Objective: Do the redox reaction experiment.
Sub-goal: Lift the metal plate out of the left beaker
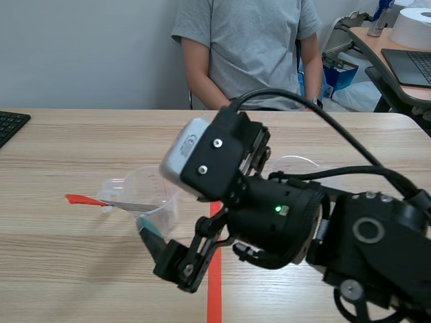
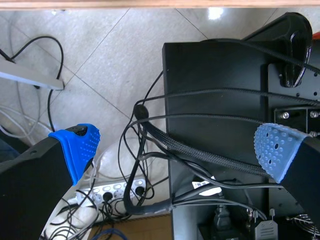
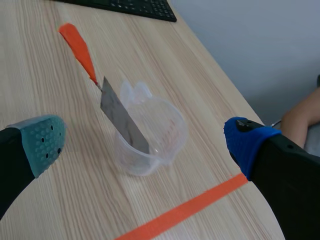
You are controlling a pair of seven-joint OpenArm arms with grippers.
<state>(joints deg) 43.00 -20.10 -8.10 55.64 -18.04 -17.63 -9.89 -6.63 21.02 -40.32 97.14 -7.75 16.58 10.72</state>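
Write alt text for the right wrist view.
A clear plastic measuring cup stands on the wooden table ahead of the open right tool. A metal spatula leans in it, blade inside and orange handle sticking out over the rim. An orange tape line crosses the table nearer the tool.

One clear beaker [image 3: 165, 131], seemingly a second beaker [image 1: 300, 161] half-hidden, one orange-handled spatula [image 3: 112, 107].

Wooden table [image 1: 67, 145], grey wall [image 1: 81, 54], tiled floor [image 2: 100, 65].
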